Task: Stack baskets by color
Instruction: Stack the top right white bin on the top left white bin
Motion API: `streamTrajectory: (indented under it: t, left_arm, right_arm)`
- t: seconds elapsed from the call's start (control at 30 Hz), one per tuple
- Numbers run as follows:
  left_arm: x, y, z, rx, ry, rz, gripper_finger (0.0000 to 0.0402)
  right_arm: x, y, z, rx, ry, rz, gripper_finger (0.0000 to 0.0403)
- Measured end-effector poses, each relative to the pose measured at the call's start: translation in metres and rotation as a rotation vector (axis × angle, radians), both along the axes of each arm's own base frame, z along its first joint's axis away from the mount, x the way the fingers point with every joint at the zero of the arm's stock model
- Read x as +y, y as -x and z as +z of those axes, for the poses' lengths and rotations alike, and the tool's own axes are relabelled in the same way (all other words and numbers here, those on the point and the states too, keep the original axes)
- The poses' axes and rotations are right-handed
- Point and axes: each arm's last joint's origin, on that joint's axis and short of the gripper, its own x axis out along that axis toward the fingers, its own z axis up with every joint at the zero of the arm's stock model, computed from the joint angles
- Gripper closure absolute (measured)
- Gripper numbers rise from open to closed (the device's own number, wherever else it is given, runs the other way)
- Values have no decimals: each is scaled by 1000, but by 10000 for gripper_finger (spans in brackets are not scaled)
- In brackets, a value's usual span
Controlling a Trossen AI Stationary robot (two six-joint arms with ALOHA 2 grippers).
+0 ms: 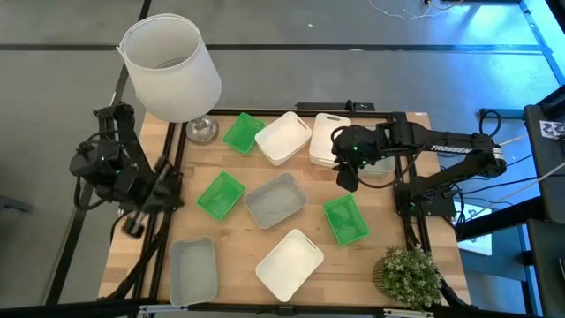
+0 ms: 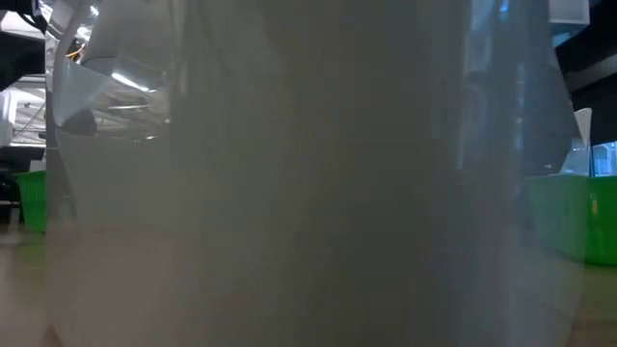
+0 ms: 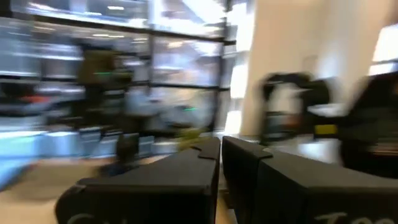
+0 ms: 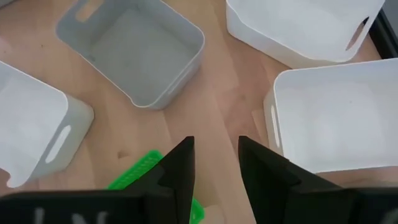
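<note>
The baskets lie spread singly on the wooden table (image 1: 238,230). Three are green (image 1: 242,132) (image 1: 220,194) (image 1: 345,219), three are white (image 1: 284,137) (image 1: 328,141) (image 1: 290,263), and three are grey (image 1: 275,200) (image 1: 193,269). My right gripper (image 4: 216,168) (image 1: 346,179) hangs open, slanting down over bare wood between a white basket (image 4: 329,118), a grey basket (image 4: 137,53) and a green basket (image 4: 146,174); it holds nothing. My left arm (image 1: 119,172) stands raised off the table's left edge. Its gripper (image 3: 221,163) is shut and empty, pointing out into the room.
A big white lampshade (image 1: 170,66) stands at the far left corner. A small potted plant (image 1: 409,276) stands at the near right corner. A translucent grey wall (image 2: 308,173) fills the low view, with green baskets (image 2: 34,198) (image 2: 571,217) showing at either side.
</note>
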Motion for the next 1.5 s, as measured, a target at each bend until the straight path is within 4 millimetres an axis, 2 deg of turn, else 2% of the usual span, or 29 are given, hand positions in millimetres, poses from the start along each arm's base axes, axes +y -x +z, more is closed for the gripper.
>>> streamTrajectory:
  t: [0.07,0.13,0.3,0.43,0.6,0.87,1.03,1.2,1.33,1.5]
  left_arm:
    - [-2,0,0,-4,63,-90,390]
    - [-2,-1,-2,27,155,-109,390]
    - [3,-10,-14,148,325,32,390]
    - [6,-21,-20,171,290,101,390]
    - [12,-33,-21,260,250,86,390]
    - [25,-69,-2,475,122,265,390]
    - [41,-80,6,552,110,377,390]
    - [62,-88,-2,633,181,538,390]
    - [75,-90,-3,641,230,583,390]
    - [86,-92,-4,656,193,650,390]
  right_arm:
    - [0,1,0,10,9,17,280]
    - [0,1,0,11,20,34,280]
    - [0,1,0,16,44,76,280]
    - [0,1,0,16,52,89,280]
    - [0,1,0,19,79,133,280]
    - [0,0,0,19,103,144,280]
    - [-2,-1,-2,34,144,110,280]
    - [-11,-11,-12,83,148,81,280]
    - [-23,-20,-23,134,145,73,280]
    - [-36,-31,-39,189,86,110,280]
